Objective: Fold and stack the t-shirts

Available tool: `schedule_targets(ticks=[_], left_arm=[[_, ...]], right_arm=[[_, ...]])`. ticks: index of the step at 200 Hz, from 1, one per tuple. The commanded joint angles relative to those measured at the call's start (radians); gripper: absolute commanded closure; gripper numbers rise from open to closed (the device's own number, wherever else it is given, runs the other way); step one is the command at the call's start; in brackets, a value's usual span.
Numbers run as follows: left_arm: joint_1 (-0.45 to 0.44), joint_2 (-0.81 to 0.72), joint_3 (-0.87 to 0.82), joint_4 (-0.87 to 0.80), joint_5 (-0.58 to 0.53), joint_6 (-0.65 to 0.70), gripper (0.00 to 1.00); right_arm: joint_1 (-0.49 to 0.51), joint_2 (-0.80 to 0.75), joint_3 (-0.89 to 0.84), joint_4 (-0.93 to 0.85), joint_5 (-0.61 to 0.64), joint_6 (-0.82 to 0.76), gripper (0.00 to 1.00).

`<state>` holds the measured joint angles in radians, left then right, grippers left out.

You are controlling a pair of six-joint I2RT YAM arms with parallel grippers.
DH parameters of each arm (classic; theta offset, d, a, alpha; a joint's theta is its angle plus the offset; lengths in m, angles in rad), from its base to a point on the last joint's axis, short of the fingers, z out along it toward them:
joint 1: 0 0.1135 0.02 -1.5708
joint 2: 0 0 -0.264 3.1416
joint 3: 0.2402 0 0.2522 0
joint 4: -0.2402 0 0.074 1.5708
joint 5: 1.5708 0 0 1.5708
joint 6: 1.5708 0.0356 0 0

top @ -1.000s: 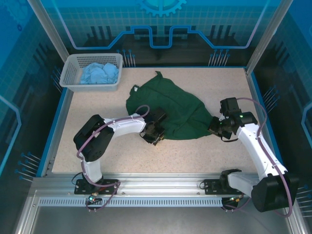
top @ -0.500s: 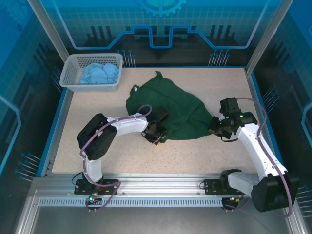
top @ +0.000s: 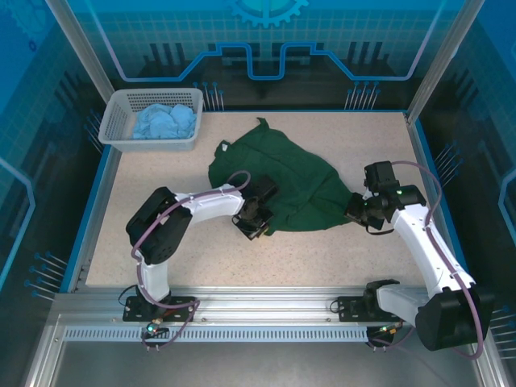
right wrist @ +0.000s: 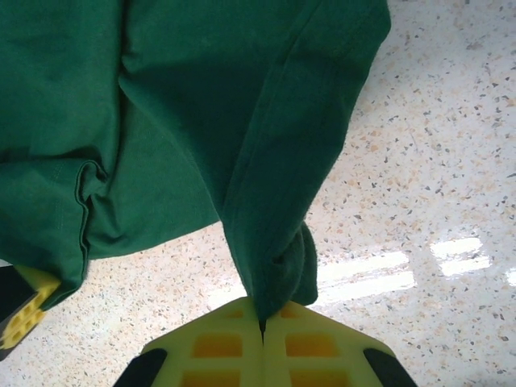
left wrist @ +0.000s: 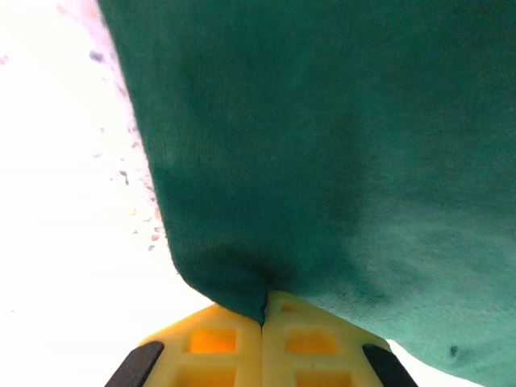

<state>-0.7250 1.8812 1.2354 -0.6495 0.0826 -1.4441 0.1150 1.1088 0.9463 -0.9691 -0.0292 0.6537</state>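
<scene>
A dark green t-shirt (top: pixel 278 177) lies crumpled on the speckled table, mid-table. My left gripper (top: pixel 260 219) sits at its near edge, shut on a corner of the green cloth (left wrist: pixel 242 278); the yellow fingertips (left wrist: pixel 218 339) press together around it. At the shirt's right end, my right gripper (top: pixel 357 208) is also shut, pinching a fold of the same shirt (right wrist: pixel 274 274) between its yellow fingertips (right wrist: pixel 306 343). A light blue t-shirt (top: pixel 165 122) lies bunched inside the white basket (top: pixel 113 129) at the back left.
Blue rails border the table (top: pixel 201 258) on the left, back and right. Bare speckled surface stretches in front of the green shirt and to its left, below the basket.
The left gripper has closed onto the near edge of the green t-shirt. The right arm has stayed still, holding the shirt's right end.
</scene>
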Motion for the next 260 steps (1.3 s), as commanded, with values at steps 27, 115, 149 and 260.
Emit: schedule_targets(ticks=[27, 115, 149, 260], left_arm=[[0.2, -0.205, 0.139, -0.205, 0.019, 0.312, 1.0], [0.566, -0.426, 0.316, -0.294, 0.076, 0.516, 1.0], [0.585, -0.505, 0.095, -0.282, 0.016, 0.511, 1.0], [0.533, 0.075, 0.46, -0.146, 0.124, 0.522, 1.0]], right_arm=[[-0.153, -0.027, 0.05, -0.033, -0.029, 0.043, 1.0], [-0.334, 0.066, 0.248, -0.09, -0.113, 0.065, 1.0], [-0.334, 0.082, 0.168, -0.046, -0.133, 0.106, 1.0], [-0.23, 0.646, 0.461, 0.049, -0.135, 0.215, 1.0]])
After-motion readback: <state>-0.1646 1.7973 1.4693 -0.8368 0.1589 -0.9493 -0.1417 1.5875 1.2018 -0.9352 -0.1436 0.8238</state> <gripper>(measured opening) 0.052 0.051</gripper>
